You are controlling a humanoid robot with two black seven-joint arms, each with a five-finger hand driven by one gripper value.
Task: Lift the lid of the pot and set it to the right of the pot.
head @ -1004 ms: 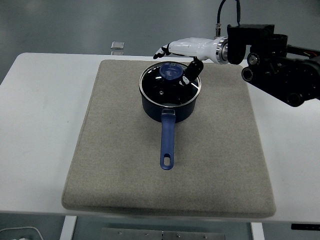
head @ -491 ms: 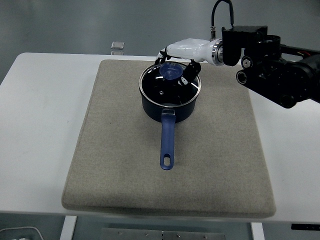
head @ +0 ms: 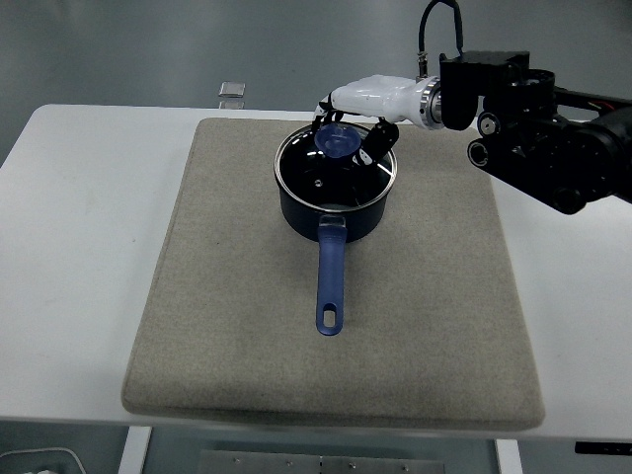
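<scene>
I see the round glass pot lid with its steel rim (head: 336, 170) seated flat on the dark blue saucepan (head: 336, 197), toward the far side of the grey-beige felt mat (head: 336, 336). Its translucent blue knob (head: 338, 140) stands on the far half of the glass, and the right hand (head: 367, 111), white-shelled with dark fingers, sits directly over and just behind that knob. The fingers (head: 379, 138) curl down around the knob from the far and right sides, with one dark finger reaching down onto the glass to the right of it; from this angle I cannot tell whether they actually clamp the knob or only cage it. The lid shows no tilt and no gap at the rim that I can make out. Through the glass I see the dark inside of the pan and a few bright reflections. The pan's long blue handle (head: 331, 281) points straight toward the near edge, with a hanging hole at its end. The mat lies on the white table (head: 79, 247). A small pale square object (head: 232, 90) rests beyond the table's far edge, left of the pan
</scene>
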